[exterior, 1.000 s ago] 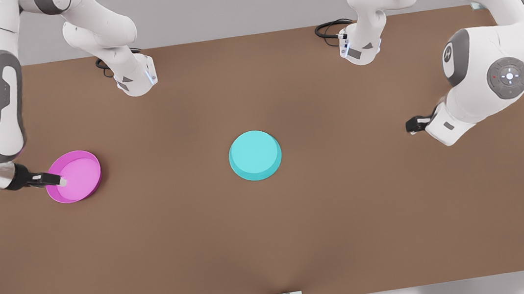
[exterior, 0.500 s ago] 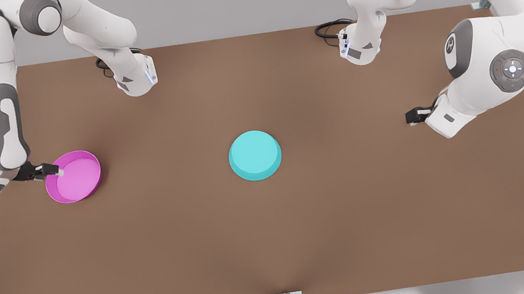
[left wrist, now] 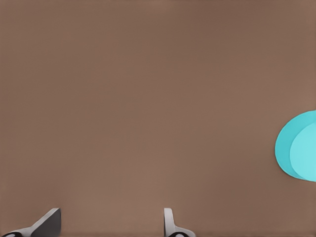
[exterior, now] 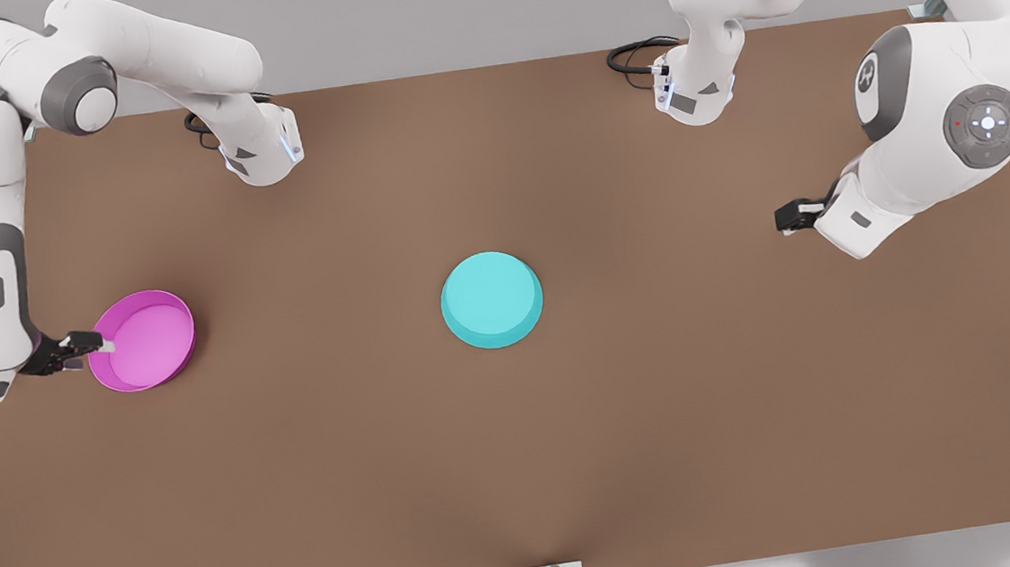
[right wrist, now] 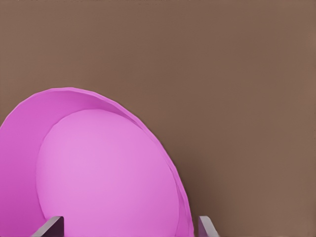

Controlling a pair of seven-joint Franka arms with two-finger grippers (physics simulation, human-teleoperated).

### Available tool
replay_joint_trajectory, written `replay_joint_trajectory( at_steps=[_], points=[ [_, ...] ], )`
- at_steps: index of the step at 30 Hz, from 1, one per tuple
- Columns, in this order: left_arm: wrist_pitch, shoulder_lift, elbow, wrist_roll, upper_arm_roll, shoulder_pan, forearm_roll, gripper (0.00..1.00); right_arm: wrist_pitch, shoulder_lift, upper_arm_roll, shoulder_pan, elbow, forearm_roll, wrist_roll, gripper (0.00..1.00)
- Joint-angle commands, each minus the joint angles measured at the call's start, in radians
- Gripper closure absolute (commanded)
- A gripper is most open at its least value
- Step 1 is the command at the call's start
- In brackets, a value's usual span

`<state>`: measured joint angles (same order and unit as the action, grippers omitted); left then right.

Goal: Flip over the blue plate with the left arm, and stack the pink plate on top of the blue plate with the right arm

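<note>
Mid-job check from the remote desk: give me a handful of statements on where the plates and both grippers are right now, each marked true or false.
1. The blue plate lies rim-down near the middle of the table. True.
2. The pink plate is stacked on the blue plate. False: it sits apart, open side up, toward the front view's left.
3. The right gripper is at the pink plate's rim, fingers open. True.
4. The left gripper grips the blue plate. False: it is open over bare table, away from it.
5. Both plates touch. False: bare table separates them.
</note>
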<state>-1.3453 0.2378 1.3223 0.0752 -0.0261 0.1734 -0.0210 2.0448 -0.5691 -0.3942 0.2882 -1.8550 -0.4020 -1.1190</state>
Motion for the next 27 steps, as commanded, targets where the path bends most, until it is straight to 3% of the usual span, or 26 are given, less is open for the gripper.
replay_joint_trajectory(
  at_steps=[1,7,9,13,23,27],
  points=[
    [-0.002,0.000,0.000,0.000,0.000,0.000,0.001,0.00,0.002,0.000,0.000,0.006,0.000,0.000,-0.001,0.00],
    [-0.002,0.006,0.000,-0.002,0.000,0.000,0.001,0.00,0.018,-0.034,-0.002,0.025,-0.001,-0.003,-0.039,0.01],
    [-0.002,0.006,0.000,-0.002,0.000,0.000,0.001,0.00,0.040,-0.043,-0.002,0.025,-0.001,-0.005,-0.051,0.07],
    [0.000,0.001,-0.002,0.000,0.017,0.001,0.007,0.00,0.023,-0.043,-0.002,0.028,-0.012,-0.018,-0.088,0.48],
    [0.006,-0.081,-0.005,-0.014,0.054,0.001,0.009,0.00,0.015,-0.052,-0.002,0.046,-0.027,-0.067,-0.094,0.49],
    [-0.083,-0.039,-0.003,-0.026,0.035,-0.002,0.053,0.00,0.014,-0.060,-0.003,0.052,-0.032,-0.097,-0.113,0.51]
  ],
)
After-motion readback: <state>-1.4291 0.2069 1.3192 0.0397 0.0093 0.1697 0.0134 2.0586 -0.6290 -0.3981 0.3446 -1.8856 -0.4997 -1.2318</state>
